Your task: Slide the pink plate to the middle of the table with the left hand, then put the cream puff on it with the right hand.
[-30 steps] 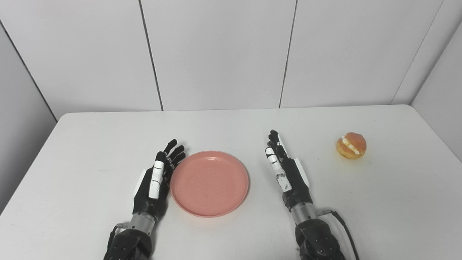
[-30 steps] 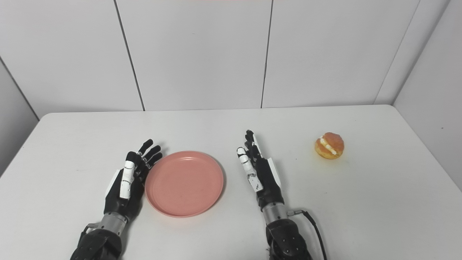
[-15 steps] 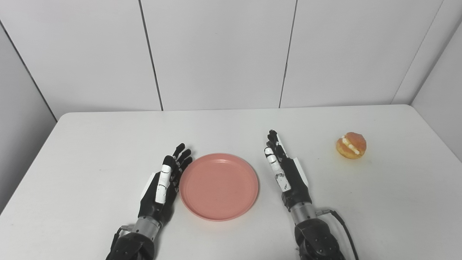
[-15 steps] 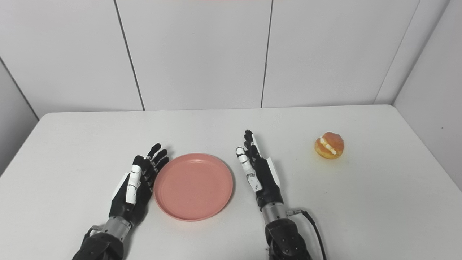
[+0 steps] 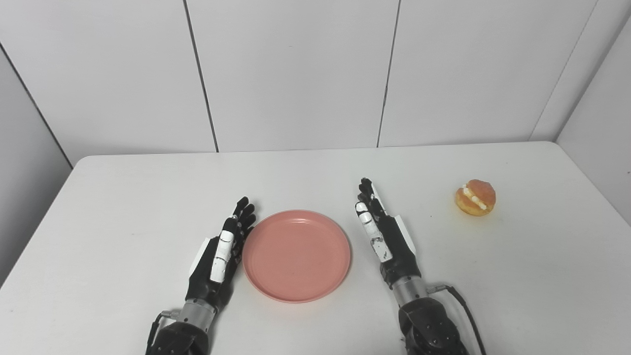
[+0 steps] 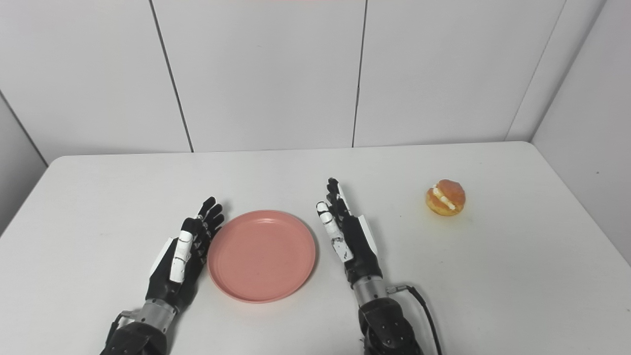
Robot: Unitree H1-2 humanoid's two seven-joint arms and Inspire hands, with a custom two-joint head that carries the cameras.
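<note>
Nearest us, the left hand (image 5: 219,256) lies open, edge-on just beside the pink plate (image 5: 296,255), which sits mid-tabletop (image 5: 123,207). The right hand (image 5: 384,231), also open and empty, flanks its other side. Farther right rests the cream puff (image 5: 475,197); we judge it soft and crushable, best cupped around its sides. Both views show the same things.

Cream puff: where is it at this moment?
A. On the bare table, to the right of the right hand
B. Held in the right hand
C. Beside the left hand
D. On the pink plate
A: the cream puff sits alone on the table, apart from the open right hand and the empty pink plate.
</note>
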